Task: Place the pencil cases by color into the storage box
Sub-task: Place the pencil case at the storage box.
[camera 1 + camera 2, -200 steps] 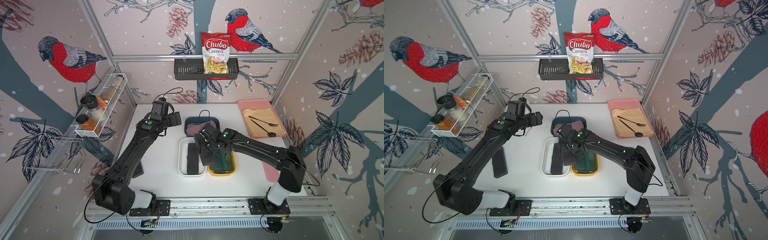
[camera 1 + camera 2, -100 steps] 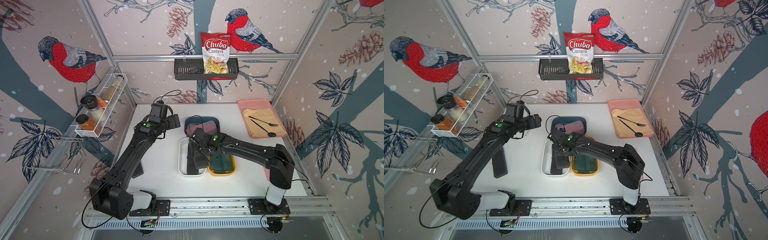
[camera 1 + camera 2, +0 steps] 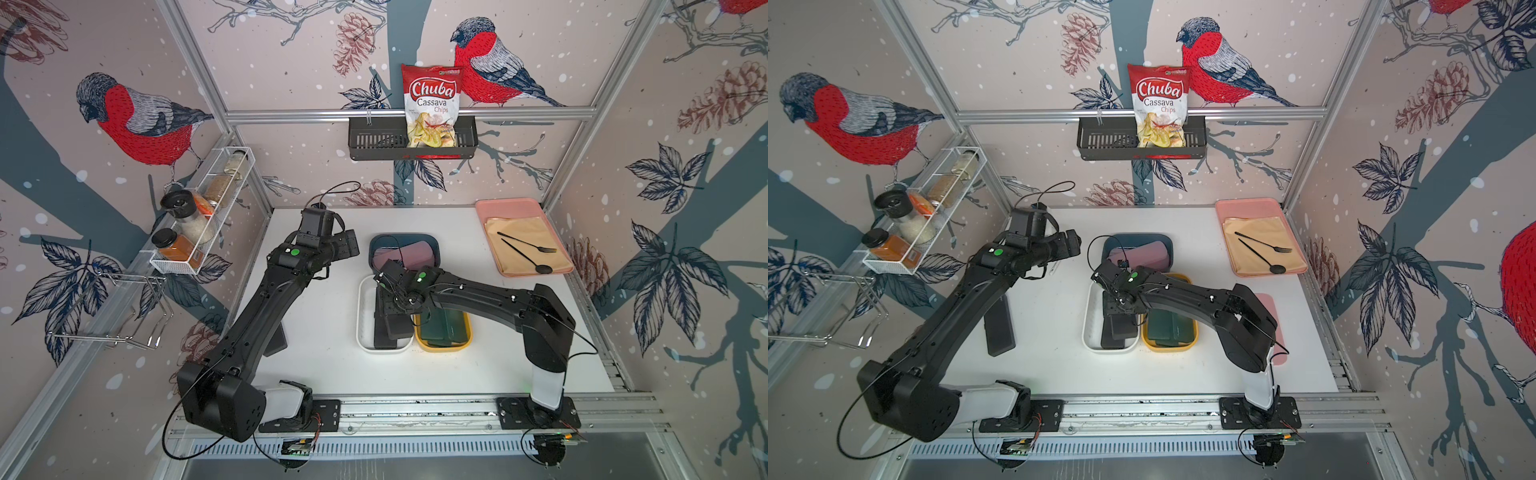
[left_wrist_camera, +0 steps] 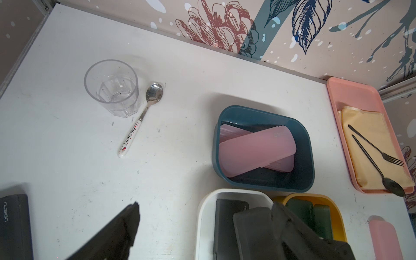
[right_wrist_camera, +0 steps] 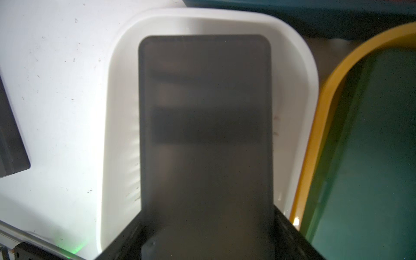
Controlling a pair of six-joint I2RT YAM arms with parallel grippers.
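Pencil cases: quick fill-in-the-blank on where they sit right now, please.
The matte black pencil case over the rounded white plastic tub is held by the gripper of the ___ arm.
The rounded yellow tub holds pencil cases coloured dark ___.
The dark blue tub holds cases coloured ___.
A loose black case lies on the table beside the ___ arm.
Missing: right, green, pink, left.

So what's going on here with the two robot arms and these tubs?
The robot is sorting pencil cases by color into tubs. The right gripper, fingers shut on a black case, holds it over the white tub, where a second black case already lies. The pink cases are in the blue tub, the green cases in the yellow tub. The left gripper hangs open and empty. A loose black case and a loose pink case lie on the table.
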